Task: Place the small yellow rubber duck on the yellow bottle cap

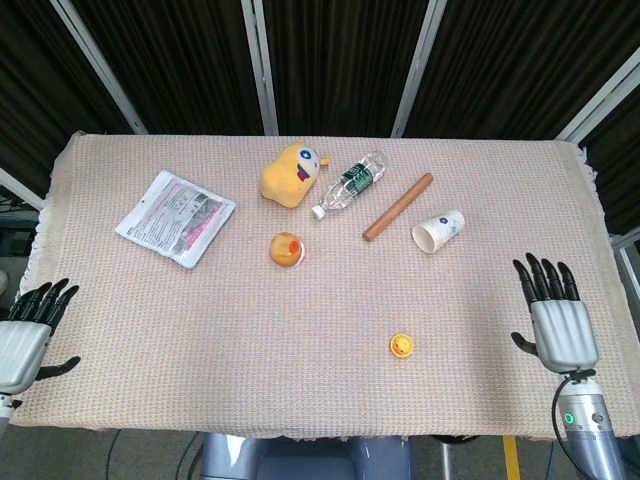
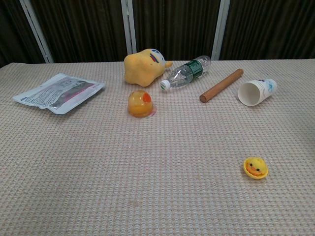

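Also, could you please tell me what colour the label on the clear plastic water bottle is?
Green, on the clear plastic water bottle; clearest in the chest view.

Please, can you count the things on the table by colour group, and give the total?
Yellow or orange: 4, plush toy, jelly cup, duck, cap
White or clear: 3, packet, bottle, paper cup
Brown: 1, wooden stick
Total: 8
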You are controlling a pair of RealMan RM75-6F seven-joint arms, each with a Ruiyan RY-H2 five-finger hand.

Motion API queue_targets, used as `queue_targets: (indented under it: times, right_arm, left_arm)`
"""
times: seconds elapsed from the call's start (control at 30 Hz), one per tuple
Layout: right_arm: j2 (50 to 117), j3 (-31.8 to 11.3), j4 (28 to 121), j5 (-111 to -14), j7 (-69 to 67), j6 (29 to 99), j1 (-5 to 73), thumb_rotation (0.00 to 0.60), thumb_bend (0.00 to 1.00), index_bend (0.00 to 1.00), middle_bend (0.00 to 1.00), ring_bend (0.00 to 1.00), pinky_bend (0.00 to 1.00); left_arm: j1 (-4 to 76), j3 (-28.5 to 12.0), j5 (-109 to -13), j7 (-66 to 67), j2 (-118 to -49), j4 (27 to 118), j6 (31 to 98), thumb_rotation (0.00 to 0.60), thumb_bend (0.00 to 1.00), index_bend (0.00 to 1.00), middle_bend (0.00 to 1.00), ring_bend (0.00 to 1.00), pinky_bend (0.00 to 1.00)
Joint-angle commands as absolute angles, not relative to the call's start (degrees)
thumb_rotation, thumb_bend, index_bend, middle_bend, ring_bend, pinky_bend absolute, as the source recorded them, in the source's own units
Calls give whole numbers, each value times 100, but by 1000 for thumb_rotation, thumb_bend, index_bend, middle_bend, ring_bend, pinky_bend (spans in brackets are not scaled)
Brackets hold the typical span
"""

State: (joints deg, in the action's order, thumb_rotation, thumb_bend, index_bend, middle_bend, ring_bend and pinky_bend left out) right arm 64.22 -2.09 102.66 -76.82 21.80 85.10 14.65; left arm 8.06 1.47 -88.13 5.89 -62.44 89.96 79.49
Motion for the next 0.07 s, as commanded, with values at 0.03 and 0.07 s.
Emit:
queue_targets:
  times: [0.03, 0.07]
  right_arm:
    - [6449, -130, 9767, -7874, 1619, 8678, 1233, 600, 0, 0, 0, 0, 0]
    - [6472, -149, 9716, -7851, 1526, 8672, 1215, 600, 0, 0, 0, 0, 0]
  left_arm:
    - [793, 125, -8741, 651, -6243, 9040, 7940, 600, 0, 0, 0, 0, 107]
    - [791, 122, -8726, 661, -6243, 9051, 7938, 600, 0, 0, 0, 0, 107]
